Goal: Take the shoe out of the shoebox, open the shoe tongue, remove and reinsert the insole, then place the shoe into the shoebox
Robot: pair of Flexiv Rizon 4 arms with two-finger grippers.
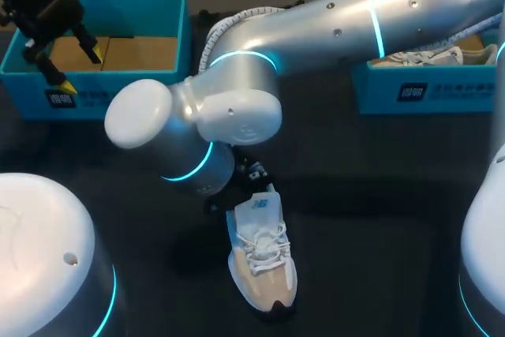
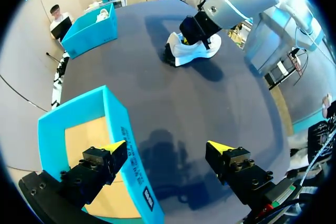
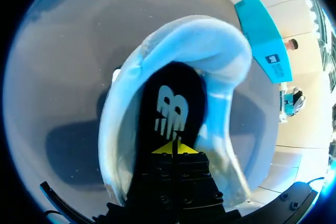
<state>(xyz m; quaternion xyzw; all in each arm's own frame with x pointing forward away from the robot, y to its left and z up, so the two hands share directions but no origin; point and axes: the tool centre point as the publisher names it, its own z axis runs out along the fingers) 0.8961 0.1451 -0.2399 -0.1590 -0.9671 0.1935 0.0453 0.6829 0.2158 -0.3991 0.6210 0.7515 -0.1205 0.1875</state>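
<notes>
We see a white shoe (image 1: 260, 262) with a beige toe and white laces, standing upright at near middle, toe pointing near. Its black insole (image 3: 170, 111) lies inside. The teal shoebox (image 1: 177, 33) sits open at far left, well apart.

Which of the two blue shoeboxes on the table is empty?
The left shoebox, by my left gripper: only its bare cardboard floor shows. The right shoebox holds a white shoe.

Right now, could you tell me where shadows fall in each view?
Head view: the right arm shades the table beside the shoe. Left wrist view: the left gripper shadows the table ahead. Right wrist view: the shoe's inside looks dark.
</notes>
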